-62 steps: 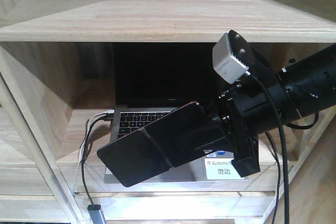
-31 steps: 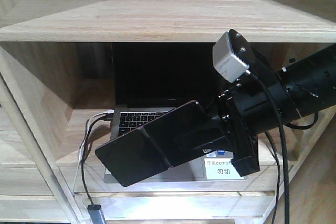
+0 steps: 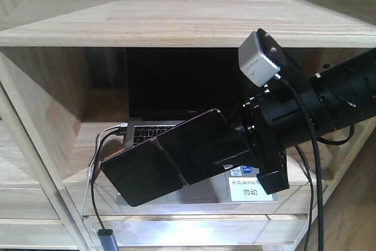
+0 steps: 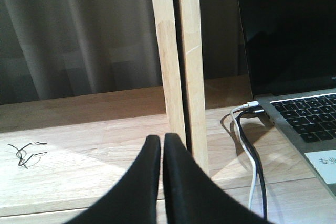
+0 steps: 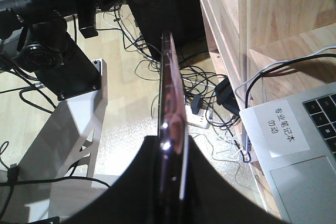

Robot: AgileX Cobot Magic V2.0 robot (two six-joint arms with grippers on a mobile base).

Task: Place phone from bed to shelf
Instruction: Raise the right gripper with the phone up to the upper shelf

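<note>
Right claw (image 3: pixel 220 151) clamps phone (image 3: pixel 161 160), held tilted in air above laptop (image 3: pixel 176 116) inside shelf (image 3: pixel 176 27) compartment. Transport from bed seems still under way; placing and release remain. Left claw (image 4: pixel 161 148) closed, nothing inside.

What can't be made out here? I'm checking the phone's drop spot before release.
- Front view: the shelf board and laptop deck beneath the phone are hidden by the phone and the right gripper.
- Right wrist view: the phone shows edge-on only; its faces are unseen.
- Left wrist view: the left gripper base is cut off by the bottom edge.
</note>
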